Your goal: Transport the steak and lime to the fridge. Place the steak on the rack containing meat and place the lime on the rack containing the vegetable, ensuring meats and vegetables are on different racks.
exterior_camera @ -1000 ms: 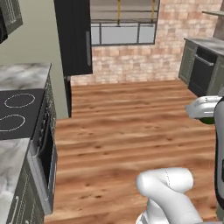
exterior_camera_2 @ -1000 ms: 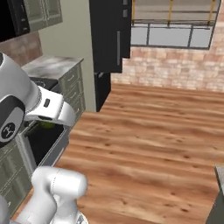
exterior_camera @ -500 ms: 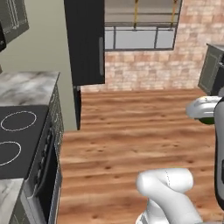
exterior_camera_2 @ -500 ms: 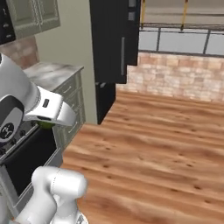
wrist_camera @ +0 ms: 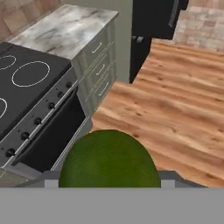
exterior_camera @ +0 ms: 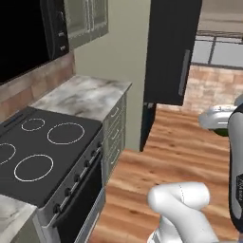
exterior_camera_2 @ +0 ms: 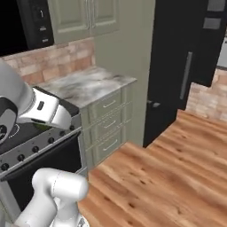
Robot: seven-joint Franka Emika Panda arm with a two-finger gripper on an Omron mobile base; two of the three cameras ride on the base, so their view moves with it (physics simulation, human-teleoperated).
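Between gripper (wrist_camera: 106, 181) fingertips: lime (wrist_camera: 108, 160), clamped, carried above wood floor (wrist_camera: 175, 100) near stove (wrist_camera: 30, 83) front edge. Fridge (exterior_camera_2: 186, 66) door shut, ahead past counter (exterior_camera_2: 86, 84) corner. Risk: base swing clips stove or counter, jolt knocks lime loose.

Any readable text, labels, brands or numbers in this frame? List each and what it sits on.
None can be read.
Microwave: pale marks on its control panel, too small and blurred to read.
Stove: knobs along the front and white burner rings, no legible markings.
Fridge: a grey panel on the dark door, no legible text.
Lime: plain green skin, no label.
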